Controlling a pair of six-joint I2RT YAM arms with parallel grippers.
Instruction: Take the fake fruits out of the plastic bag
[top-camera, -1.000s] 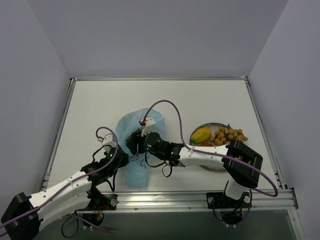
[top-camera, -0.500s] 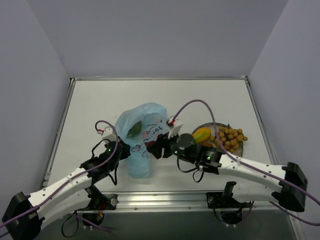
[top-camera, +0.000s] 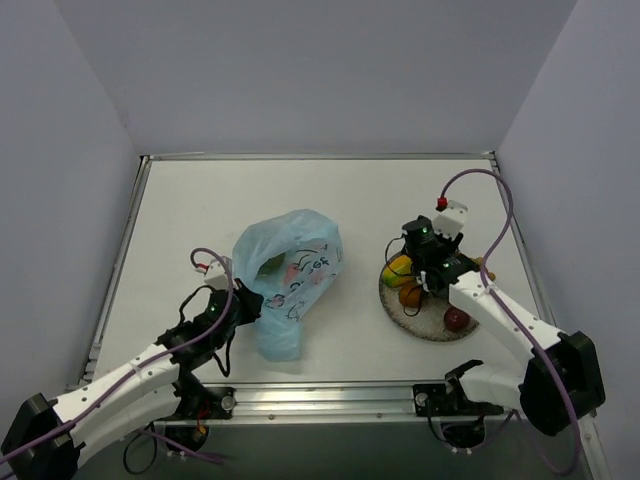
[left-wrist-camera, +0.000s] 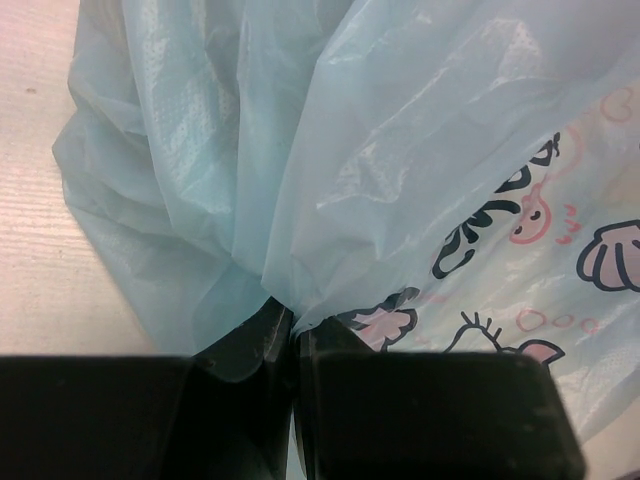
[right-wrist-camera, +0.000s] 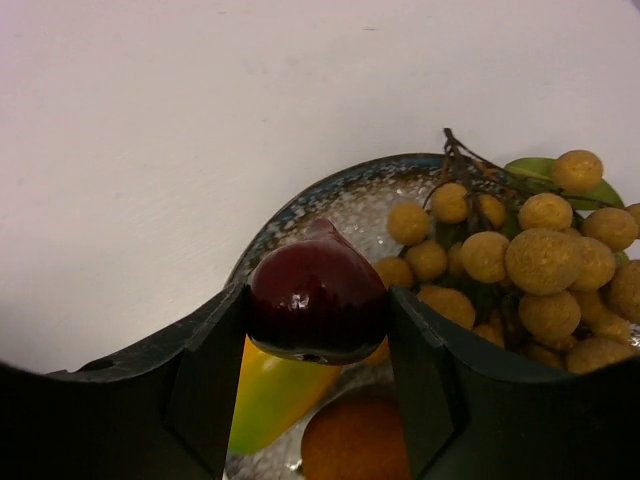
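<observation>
The light-blue plastic bag (top-camera: 292, 278) lies left of centre; a greenish shape (top-camera: 268, 265) shows through it. My left gripper (top-camera: 248, 306) is shut on a fold of the bag's near-left side (left-wrist-camera: 290, 335). My right gripper (top-camera: 418, 277) is shut on a small dark red fruit (right-wrist-camera: 318, 297) and holds it just above the speckled plate (top-camera: 396, 311). On the plate lie the yellow-orange mango (right-wrist-camera: 270, 395), a small orange piece (right-wrist-camera: 355, 440), the bunch of orange-tan balls (right-wrist-camera: 545, 250) and another dark red fruit (top-camera: 457, 319).
The plate's rim (right-wrist-camera: 300, 215) sits right of centre, with white table between it and the bag. A raised metal rail (top-camera: 330, 157) runs round the table, and grey walls stand behind and at both sides.
My right arm has swung from the bag's mouth rightward to above the plate, carrying the dark red fruit. The bag has shifted shape. My left gripper has kept its hold.
</observation>
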